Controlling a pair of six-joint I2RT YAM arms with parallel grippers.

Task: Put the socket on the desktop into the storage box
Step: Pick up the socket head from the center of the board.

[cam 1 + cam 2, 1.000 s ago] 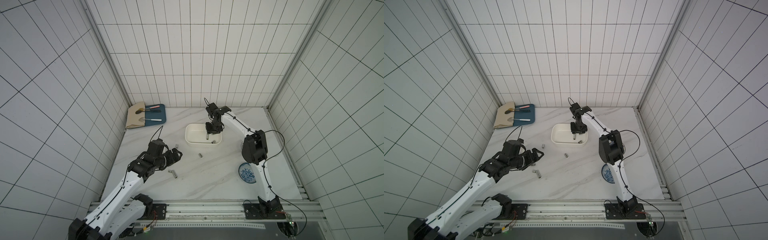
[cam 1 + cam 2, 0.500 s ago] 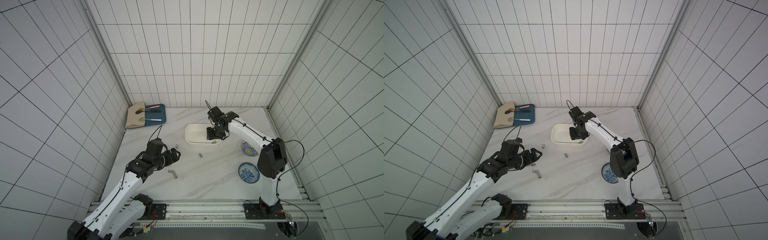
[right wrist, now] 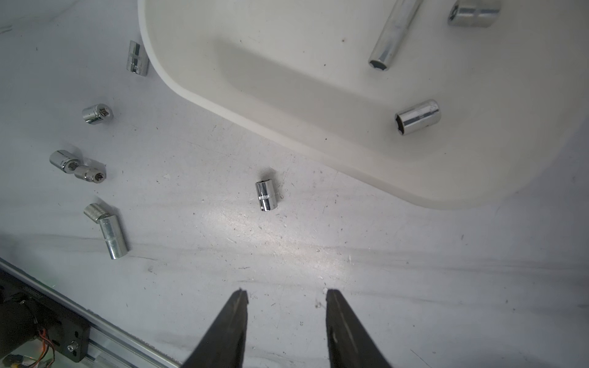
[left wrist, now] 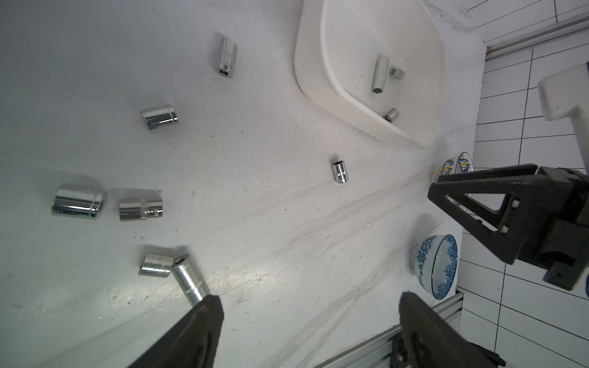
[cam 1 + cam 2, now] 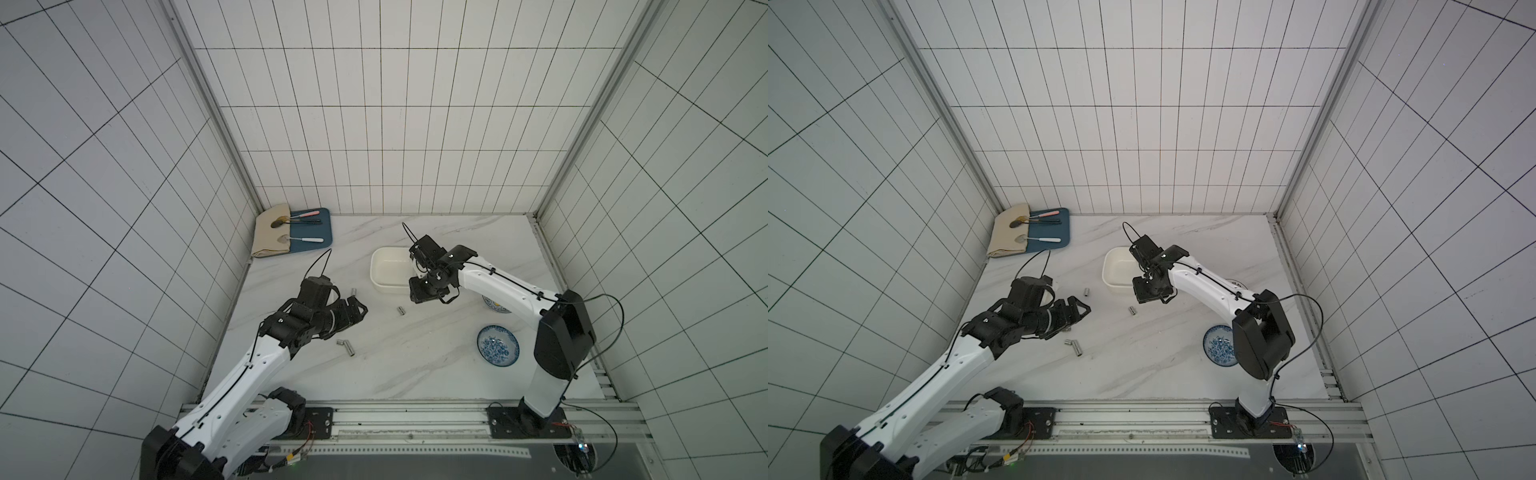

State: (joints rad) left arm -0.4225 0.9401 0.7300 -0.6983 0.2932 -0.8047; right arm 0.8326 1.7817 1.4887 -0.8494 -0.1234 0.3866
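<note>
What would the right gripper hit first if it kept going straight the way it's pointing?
The right gripper would probably meet the bare desktop first, short of the lone small socket; the storage box lies beyond. Depth is hard to judge.

We see three shiny sockets lying inside the white storage box. Seven more sockets lie loose on the desktop, one small socket alone near the box. Our left gripper holds its fingers wide apart.
</note>
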